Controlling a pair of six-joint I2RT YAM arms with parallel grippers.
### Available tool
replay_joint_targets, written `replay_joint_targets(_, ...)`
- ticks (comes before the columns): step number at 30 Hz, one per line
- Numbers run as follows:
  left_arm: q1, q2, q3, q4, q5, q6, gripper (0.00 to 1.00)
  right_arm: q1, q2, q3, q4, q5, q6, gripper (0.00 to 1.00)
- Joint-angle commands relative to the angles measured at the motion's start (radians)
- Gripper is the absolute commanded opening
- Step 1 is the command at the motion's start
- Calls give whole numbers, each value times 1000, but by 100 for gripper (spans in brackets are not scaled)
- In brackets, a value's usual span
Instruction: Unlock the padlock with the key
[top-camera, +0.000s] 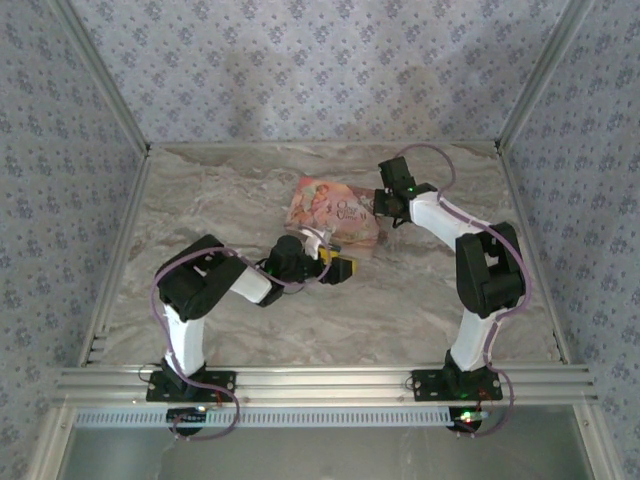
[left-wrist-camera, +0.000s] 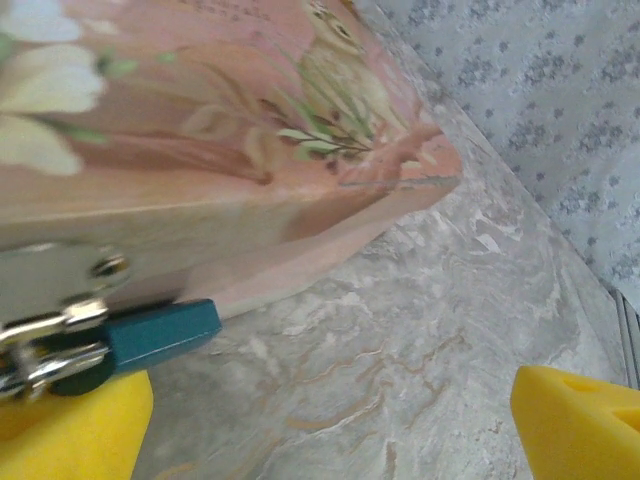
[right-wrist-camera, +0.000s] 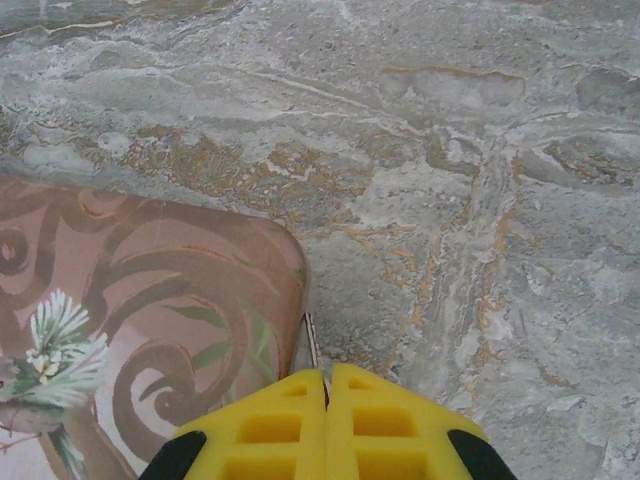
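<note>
Marble counter (top-camera: 250, 310): grey-brown veined stone with a pink box (top-camera: 335, 212) lying near its middle.
Pink box: printed with flowers and scrolls; the left wrist view shows a metal hasp (left-wrist-camera: 55, 280) on its side wall.
Padlock (left-wrist-camera: 150, 335): blue body hanging at the hasp by its metal shackle (left-wrist-camera: 40, 350), low against the box's side and just above the counter.
Left pincer (left-wrist-camera: 330, 430): jaws spread wide with nothing between them, at the near edge of the box. One yellow pad (left-wrist-camera: 70, 430) sits right under the padlock, though I cannot tell whether they touch. The other pad is well off to the right.
Key (right-wrist-camera: 311, 343): thin grey metal sliver poking out from the fingertips of the right pincer (right-wrist-camera: 327, 400), its tip just beside the box's rounded corner.
Right pincer: yellow fingers pressed together, gripping the key, at the box's right edge in the top view.
</note>
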Motion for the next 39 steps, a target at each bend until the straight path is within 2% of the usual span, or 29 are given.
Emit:
replay_joint_targets(1,23,-56,-40,87,0,-24,92,9,18,-2,-27,-27,16,0)
replay_joint_targets(10,48,-127,-85,0,-22,20,93,11,14,-5,-17,-26,17,0)
replay_joint_targets(18,49,-152,-74,-87,-96,63,94,15,16,1,-18,-25,20,0)
replay_joint_targets(23,46,-119,-45,-85,-83,55,94,20,18,3,-14,-28,22,0)
replay_joint_targets(29,26,-104,-36,-82,-137,77,94,27,18,5,-14,-27,24,0)
replay_joint_targets(39,-4,-56,16,-81,-112,93,94,29,22,9,-11,-31,24,0)
